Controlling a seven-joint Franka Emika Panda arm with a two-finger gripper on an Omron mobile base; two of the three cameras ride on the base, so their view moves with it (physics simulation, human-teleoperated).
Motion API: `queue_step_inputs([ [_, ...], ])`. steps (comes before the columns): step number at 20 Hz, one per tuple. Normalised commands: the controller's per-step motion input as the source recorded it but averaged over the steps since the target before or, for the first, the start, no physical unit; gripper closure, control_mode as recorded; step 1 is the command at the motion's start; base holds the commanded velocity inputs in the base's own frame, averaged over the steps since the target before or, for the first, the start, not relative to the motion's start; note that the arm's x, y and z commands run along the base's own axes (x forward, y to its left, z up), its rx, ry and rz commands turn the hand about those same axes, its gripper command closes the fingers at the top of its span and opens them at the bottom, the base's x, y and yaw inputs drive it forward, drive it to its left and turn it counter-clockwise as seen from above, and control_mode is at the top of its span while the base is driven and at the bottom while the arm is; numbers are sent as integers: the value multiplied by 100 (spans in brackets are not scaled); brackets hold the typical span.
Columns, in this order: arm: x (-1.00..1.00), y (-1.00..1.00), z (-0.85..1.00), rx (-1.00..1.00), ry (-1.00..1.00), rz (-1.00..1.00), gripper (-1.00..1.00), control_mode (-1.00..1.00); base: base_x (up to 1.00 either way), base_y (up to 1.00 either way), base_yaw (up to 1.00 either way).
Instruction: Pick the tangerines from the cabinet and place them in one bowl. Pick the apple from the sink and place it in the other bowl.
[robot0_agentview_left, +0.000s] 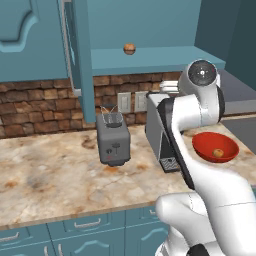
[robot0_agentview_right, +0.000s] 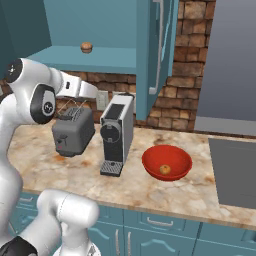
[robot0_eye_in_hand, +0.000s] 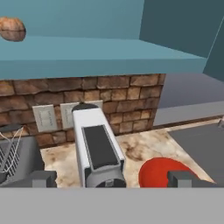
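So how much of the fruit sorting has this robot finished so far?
One small orange tangerine already lies in the rounded red bowl on the counter. A brown item sits on the teal cabinet shelf, to be fetched next. The hand holds nothing and faces the shelf. The apple step looks not yet done.

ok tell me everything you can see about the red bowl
The red bowl is a small, rounded, glossy dish that looks like smooth plastic or glazed ceramic. It sits upright on the marbled counter, to the right of the coffee machine and apart from it. One small orange tangerine rests inside on its floor, near the front. Nothing else touches the bowl. In the hand view part of its rim shows low, beside the coffee machine.
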Motion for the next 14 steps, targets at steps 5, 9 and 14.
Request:
queue_step_inputs([
  [5,0,14,58,2,0,1,-100,-100,0,0,0],
  [9,0,17,46,2,0,1,-100,-100,0,0,0],
  [14,12,37,8,2,0,2,-100,-100,0,0,0],
])
